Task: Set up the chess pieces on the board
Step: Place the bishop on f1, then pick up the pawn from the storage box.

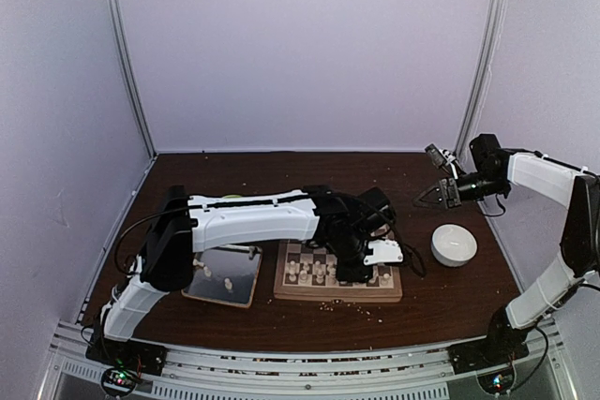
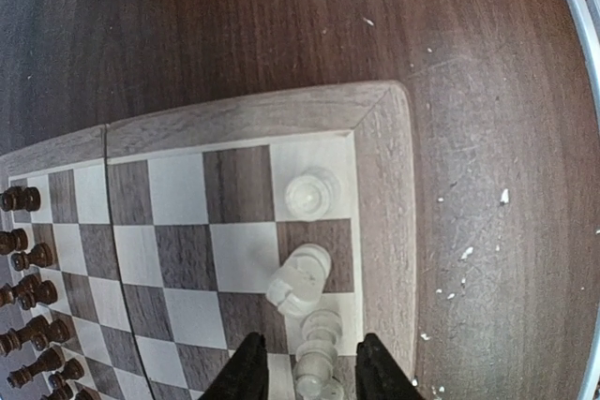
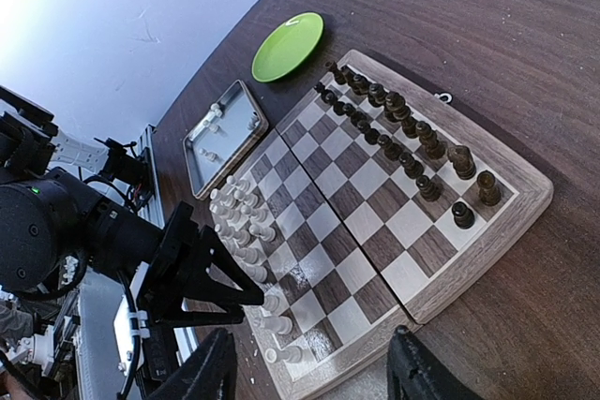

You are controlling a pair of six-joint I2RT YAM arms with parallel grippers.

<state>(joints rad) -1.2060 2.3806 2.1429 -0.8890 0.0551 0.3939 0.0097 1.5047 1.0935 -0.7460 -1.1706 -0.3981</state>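
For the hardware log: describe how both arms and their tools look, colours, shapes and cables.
The left arm and right arm match: glossy white shell links joined by black cylindrical joints, with thin black cables looping alongside. The left tool and right tool each have two matte black, tapering fingers. No markings are legible.

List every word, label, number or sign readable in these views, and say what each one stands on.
None can be read in any view: no lettering, numbers or signs show on the board, the chess pieces, the metal tray or the green plate.
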